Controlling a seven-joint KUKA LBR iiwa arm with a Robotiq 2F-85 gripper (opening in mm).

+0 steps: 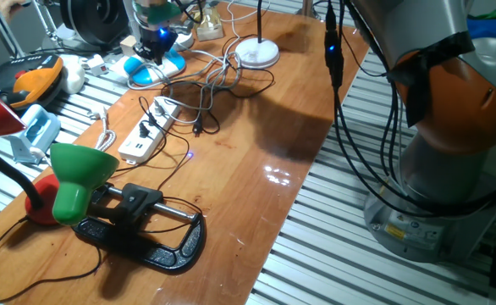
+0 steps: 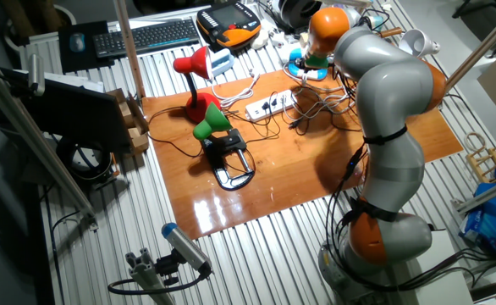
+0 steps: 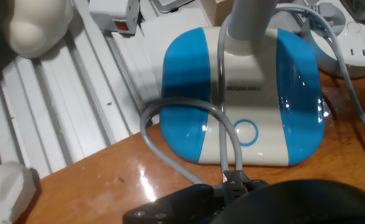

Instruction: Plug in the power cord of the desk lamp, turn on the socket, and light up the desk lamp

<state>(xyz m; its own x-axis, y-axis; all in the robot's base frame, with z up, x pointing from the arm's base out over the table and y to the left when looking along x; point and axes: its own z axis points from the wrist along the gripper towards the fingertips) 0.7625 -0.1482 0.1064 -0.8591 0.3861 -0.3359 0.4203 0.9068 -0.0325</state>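
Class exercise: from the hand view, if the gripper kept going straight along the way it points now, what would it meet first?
Most likely the blue-and-white lamp base, which fills the hand view dead ahead, with a grey cable looped across its top. The cable may be touched first; depth is unclear.

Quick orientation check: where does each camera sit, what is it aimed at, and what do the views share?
One fixed view: raised above the table's end beside the green lamp, looking along it; arm base at right.
Other fixed view: high, off one side, looking down at the whole table and arm.
Hand view: looks down at a blue-and-white lamp base; dark pincer parts at the bottom edge.
Both fixed views share the socket.
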